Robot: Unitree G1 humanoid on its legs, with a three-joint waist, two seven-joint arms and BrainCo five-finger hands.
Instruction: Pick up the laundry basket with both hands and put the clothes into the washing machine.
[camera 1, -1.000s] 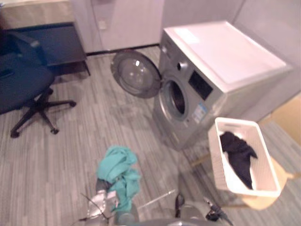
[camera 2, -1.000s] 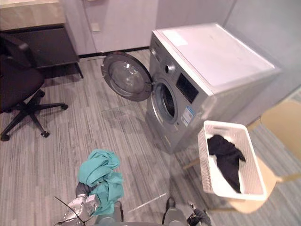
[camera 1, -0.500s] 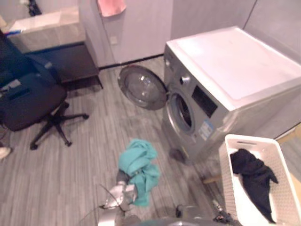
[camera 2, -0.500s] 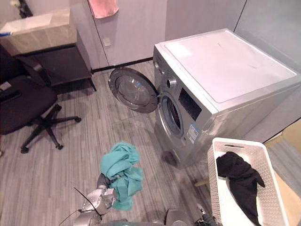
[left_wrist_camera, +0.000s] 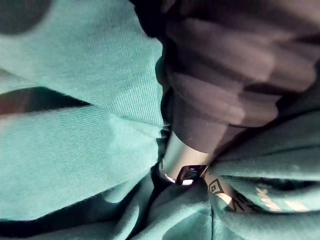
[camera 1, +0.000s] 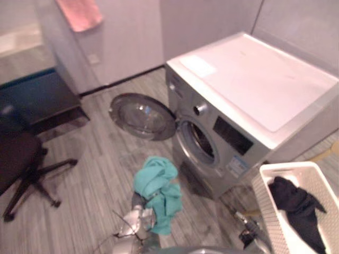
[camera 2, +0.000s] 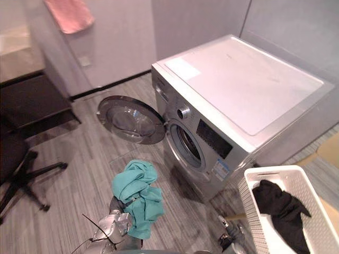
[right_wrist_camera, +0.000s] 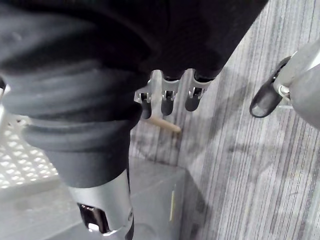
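My left hand (camera 1: 136, 221) is low in the middle, shut on a bunched teal garment (camera 1: 157, 188) that it holds up over the floor. In the left wrist view the teal cloth (left_wrist_camera: 75, 150) wraps round the thumb (left_wrist_camera: 181, 161). The silver washing machine (camera 1: 254, 100) stands just beyond, its round door (camera 1: 141, 116) swung open to the left and the drum opening (camera 1: 199, 146) dark. At the lower right is a white laundry basket (camera 2: 269, 172) with a black garment (camera 2: 282, 209) in it. My right hand (right_wrist_camera: 168, 98) hangs beside the basket with relaxed fingers, holding nothing.
A black office chair (camera 1: 20, 165) stands on the grey plank floor at the left. A dark cabinet (camera 1: 38, 98) lines the back wall, and a pink towel (camera 1: 79, 12) hangs above it. Something tan (camera 2: 328, 152) shows past the basket.
The camera has swung, so the machine now sits nearer and more central. My left hand still holds the teal garment, now closer to the open door. The basket stays at the right.
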